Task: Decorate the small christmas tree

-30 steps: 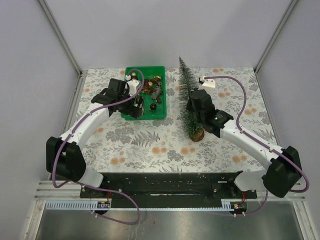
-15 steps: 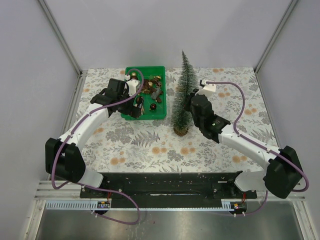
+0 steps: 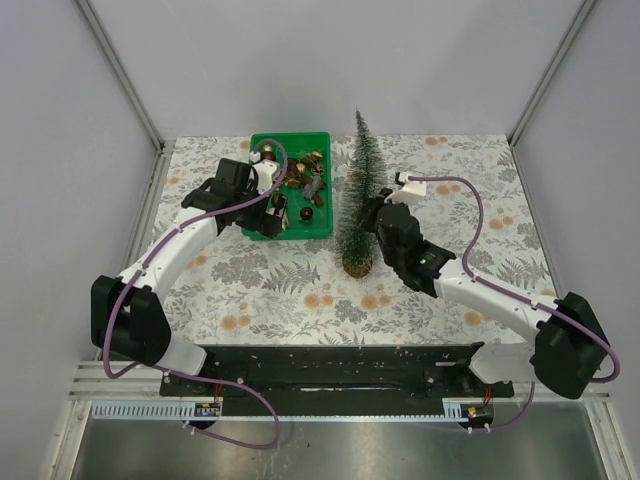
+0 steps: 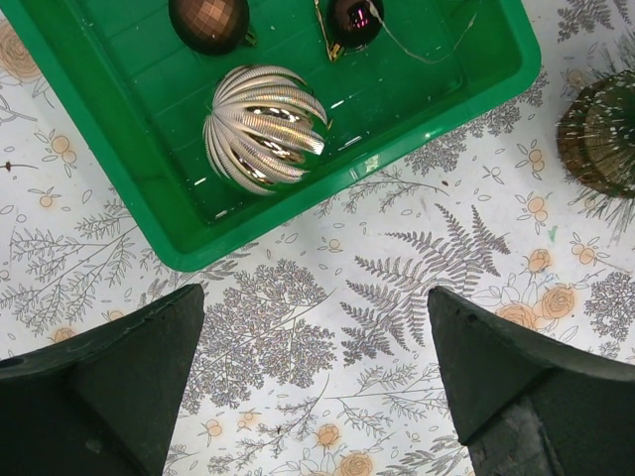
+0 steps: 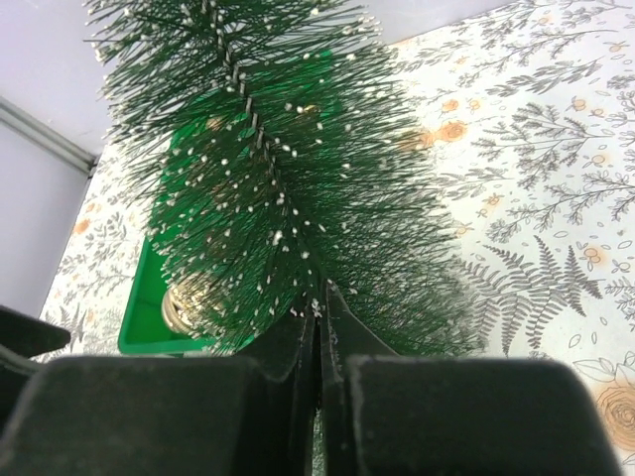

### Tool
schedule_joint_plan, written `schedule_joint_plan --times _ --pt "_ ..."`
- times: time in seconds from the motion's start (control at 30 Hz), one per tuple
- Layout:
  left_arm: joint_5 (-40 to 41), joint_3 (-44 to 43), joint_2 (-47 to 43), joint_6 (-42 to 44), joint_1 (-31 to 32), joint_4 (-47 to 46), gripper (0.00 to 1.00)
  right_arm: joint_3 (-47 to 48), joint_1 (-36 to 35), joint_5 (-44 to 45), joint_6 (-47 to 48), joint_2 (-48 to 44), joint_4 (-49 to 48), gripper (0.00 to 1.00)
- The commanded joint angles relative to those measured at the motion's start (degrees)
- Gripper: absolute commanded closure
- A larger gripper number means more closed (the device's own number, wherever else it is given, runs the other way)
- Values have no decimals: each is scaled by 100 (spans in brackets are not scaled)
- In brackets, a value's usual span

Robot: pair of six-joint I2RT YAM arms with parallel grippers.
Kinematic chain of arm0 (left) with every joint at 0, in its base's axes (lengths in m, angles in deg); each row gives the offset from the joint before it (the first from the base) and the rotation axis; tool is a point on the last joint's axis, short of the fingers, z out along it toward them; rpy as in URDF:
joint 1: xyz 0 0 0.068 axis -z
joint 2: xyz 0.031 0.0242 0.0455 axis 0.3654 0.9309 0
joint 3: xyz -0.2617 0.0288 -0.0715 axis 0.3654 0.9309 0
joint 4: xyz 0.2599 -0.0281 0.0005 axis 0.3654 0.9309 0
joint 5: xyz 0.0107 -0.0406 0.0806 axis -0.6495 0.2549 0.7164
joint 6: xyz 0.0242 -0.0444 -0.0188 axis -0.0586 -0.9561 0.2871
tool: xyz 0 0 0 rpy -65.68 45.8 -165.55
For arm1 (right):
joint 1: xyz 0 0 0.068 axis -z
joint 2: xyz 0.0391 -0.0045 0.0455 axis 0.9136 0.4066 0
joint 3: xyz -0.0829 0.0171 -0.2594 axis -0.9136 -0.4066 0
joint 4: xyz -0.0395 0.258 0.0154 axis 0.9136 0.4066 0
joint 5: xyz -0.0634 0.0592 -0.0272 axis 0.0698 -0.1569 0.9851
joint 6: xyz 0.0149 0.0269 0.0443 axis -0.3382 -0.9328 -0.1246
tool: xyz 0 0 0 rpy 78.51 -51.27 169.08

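The small christmas tree (image 3: 358,190) stands upright on its round wooden base (image 3: 357,265) just right of the green tray (image 3: 322,228). My right gripper (image 3: 375,212) is shut on the tree's trunk among the bristles; the wrist view shows the frosted branches (image 5: 288,178) right ahead of the closed jaws. My left gripper (image 3: 268,215) is open and empty, hovering over the tray's near edge. Below it lie a ribbed silver bauble (image 4: 265,127), a brown bauble (image 4: 208,22) and a dark bauble (image 4: 349,18) in the tray (image 4: 298,213).
Several more brown and gold ornaments (image 3: 303,170) fill the far part of the tray. The floral tablecloth (image 3: 300,300) covers the table. The tree's base shows at the right edge of the left wrist view (image 4: 600,134). Grey walls enclose three sides.
My right gripper has swung the tree from leaning to upright and shifted it left, setting its base down beside the tray. The left arm has not moved.
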State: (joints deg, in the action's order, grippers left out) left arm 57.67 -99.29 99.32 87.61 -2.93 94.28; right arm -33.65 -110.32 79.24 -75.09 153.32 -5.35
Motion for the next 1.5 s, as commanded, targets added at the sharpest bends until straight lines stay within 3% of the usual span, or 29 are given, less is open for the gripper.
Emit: schedule_joint_plan --times 0.0,0.17,0.27,0.4,0.9,1.13,1.3,1.47 --pt "197 67 -231 10 13 -114 1 -45 -384 791 109 -245 59 98" --pt "258 103 -223 19 4 -122 1 -159 -674 1057 73 -395 218 80" --pt "276 111 -223 19 -13 -122 1 -212 -833 1101 108 -412 297 63" --pt "258 85 -275 1 -48 -122 1 -300 -1000 1312 -67 -491 473 50" --pt "276 -73 -328 -87 -66 -8 1 -283 -1193 1470 -50 -720 903 21" --pt "267 -380 -214 -244 -163 0 1 -72 -1536 1945 11 -1755 1869 2" --pt "206 -881 84 -420 -171 -52 1 244 -1563 1971 248 -2433 2512 1" --pt "-57 -1680 865 -798 -154 -17 1 385 -1563 2480 1064 -2794 2162 2"
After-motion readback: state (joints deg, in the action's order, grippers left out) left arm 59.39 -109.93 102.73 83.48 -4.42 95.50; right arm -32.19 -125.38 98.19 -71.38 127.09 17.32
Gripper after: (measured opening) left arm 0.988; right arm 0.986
